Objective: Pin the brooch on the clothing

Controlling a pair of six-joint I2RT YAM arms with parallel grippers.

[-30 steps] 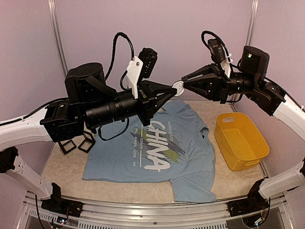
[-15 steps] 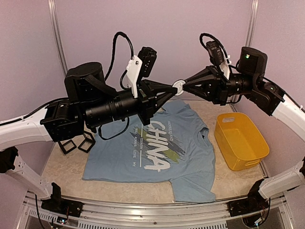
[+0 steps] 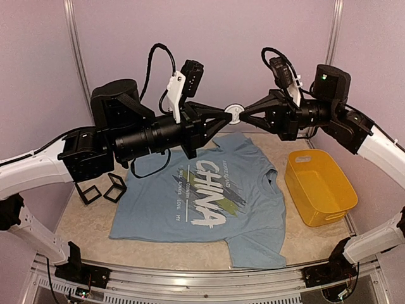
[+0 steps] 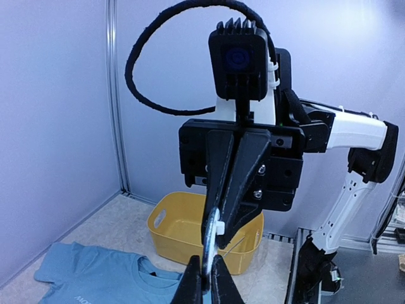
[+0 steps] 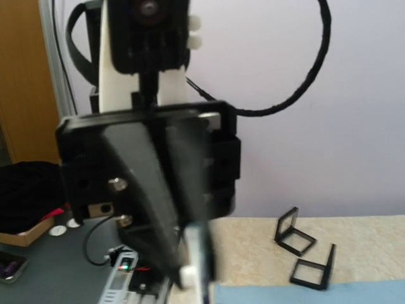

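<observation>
Far left on the table [image 3: 82, 221], the two black display cases [image 3: 101, 189] are sitting just off the shirt's bottom hem, not part of this. Moving in, your left gripper [image 3: 228, 117] is up in the air pointing right, and its wrist cam is showing the fingers [image 4: 220, 286] loosening on the lower edge of the brooch [image 3: 235, 111]. So it's opening and letting go of the badge.

The brooch is hanging between the two tips, well above the far edge of the shirt [image 3: 209, 209], which is lying flat, chest print up. From above you're seeing its pale round side. From the left wrist it's edge-on, a thin strip running up from your fingers.

Right after it, your right gripper [image 3: 242, 116] is pointing left, nose to nose with the other one. It's closed down, and looks to be gripping the opposite edge. The right wrist view is too blurry to say how much it's biting.

So both arms are equally near, one per side, on a left-right line. I'd guess you're handing the badge from left to right now, then going straight down to the fabric.

Yellow tub [image 3: 319, 187] is sitting beside the shirt on the right, apart from everything
</observation>
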